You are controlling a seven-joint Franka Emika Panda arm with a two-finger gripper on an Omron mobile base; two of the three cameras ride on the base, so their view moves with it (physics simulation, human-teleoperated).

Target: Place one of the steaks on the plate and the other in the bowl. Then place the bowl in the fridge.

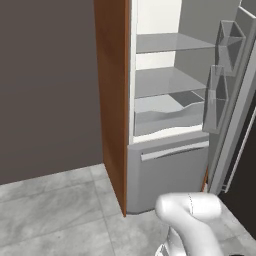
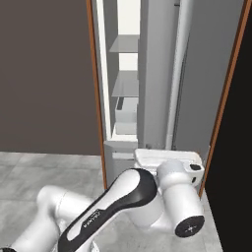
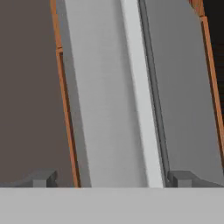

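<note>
Fridge (image 1: 170, 165) top cut off at frame edge in left base view; lower drawer front partly hidden behind white arm. Dark wall left, grey tiled floor (image 1: 50, 215) below. Standing open ahead: wood-brown side panel, pale grey shelves, door bins on right. Gripper (image 3: 111, 178) tips spread wide apart, nothing between, facing long pale bar handle (image 3: 140, 96).

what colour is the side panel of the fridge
Wood brown; the side panel of the fridge shows best in the left base view.
</note>
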